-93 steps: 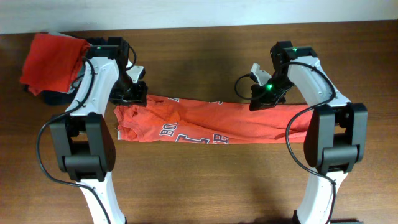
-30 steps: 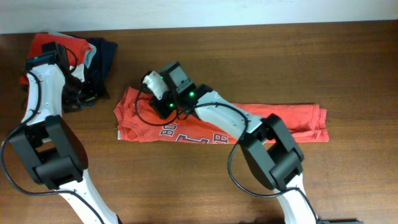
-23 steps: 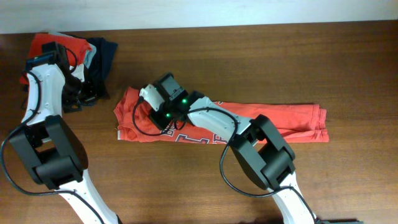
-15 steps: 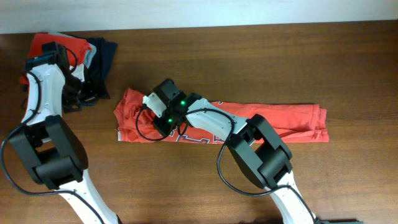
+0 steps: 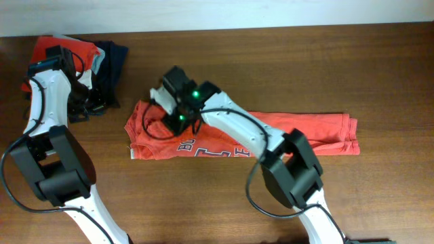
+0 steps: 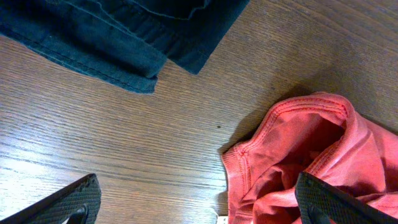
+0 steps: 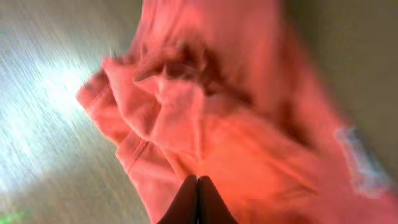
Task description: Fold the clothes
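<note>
An orange shirt (image 5: 298, 132) with white lettering lies as a long folded strip across the middle of the table. My right gripper (image 5: 178, 120) is over its bunched left end, near the collar. In the right wrist view its fingers (image 7: 198, 186) are pressed together on the wrinkled orange cloth (image 7: 249, 143). My left gripper (image 5: 87, 107) is at the far left, beside a pile of clothes. In the left wrist view it is wide open and empty (image 6: 199, 208) above bare wood. A ribbed orange hem (image 6: 298, 149) lies by its right finger.
A pile at the back left holds a red garment (image 5: 47, 47) and a dark navy one (image 5: 108, 57), which also shows in the left wrist view (image 6: 124, 31). The right arm reaches across the shirt's middle. Bare wood lies in front of and behind the shirt.
My right gripper has moved from the shirt's right part to its left end, and the cloth there has bunched and shifted. The left arm has not moved in the last second.
</note>
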